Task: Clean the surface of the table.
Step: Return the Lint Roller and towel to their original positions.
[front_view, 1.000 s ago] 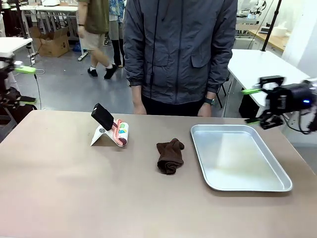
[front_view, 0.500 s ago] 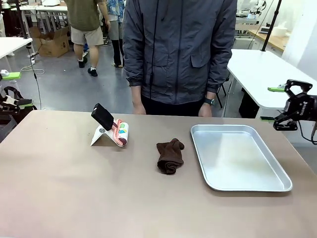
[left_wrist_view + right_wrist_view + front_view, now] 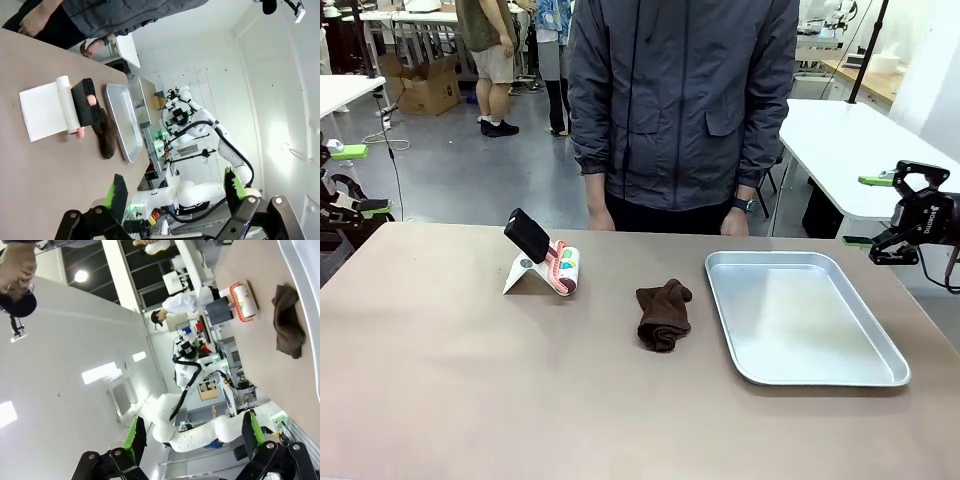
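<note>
silver tray [image 3: 800, 318] bare, brown cloth [image 3: 664, 314] beside

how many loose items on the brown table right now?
3 on the table. Lint roller on its white stand far left of centre; brown cloth bunched mid-table; metal tray right of it, with nothing in it. Nothing appears hidden.

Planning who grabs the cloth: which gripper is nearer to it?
Right. The right gripper hangs past the tray, off the table's right edge; the left gripper sits farther from the cloth, beyond the left corner.
</note>
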